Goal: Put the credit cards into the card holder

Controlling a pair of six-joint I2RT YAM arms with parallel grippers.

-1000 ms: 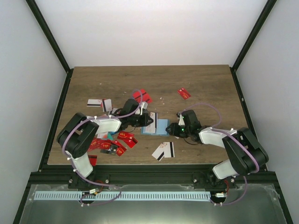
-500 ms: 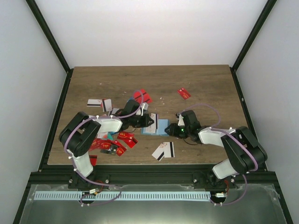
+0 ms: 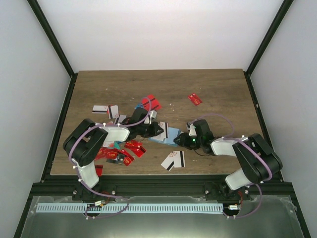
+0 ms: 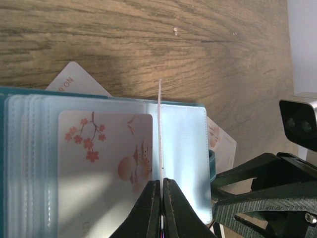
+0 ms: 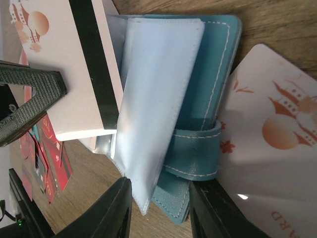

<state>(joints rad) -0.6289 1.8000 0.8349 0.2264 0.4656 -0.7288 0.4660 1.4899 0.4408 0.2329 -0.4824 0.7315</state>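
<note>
The teal card holder (image 3: 171, 134) lies open at mid-table, its light blue pockets (image 4: 183, 144) showing, one with a blossom-printed card (image 4: 104, 158) in it. My left gripper (image 4: 162, 184) is shut on a white, black-striped credit card (image 5: 64, 74), held edge-on (image 4: 160, 129) over the pocket leaf. My right gripper (image 5: 158, 198) straddles the holder's near edge (image 5: 218, 74) by its strap (image 5: 195, 151) and is closing on the cover and a pocket leaf. More credit cards, red (image 3: 124, 148) and white striped (image 3: 173, 159), lie around.
A white card with red marks (image 5: 277, 129) lies partly under the holder on the right. Other loose cards sit at the back left (image 3: 100, 109), behind the holder (image 3: 151, 103) and alone at the back right (image 3: 195, 99). The two arms meet closely over the holder.
My right gripper has moved in and narrowed on the holder's edge, and the holder now sits tilted. The left gripper has stayed almost still with its card.
</note>
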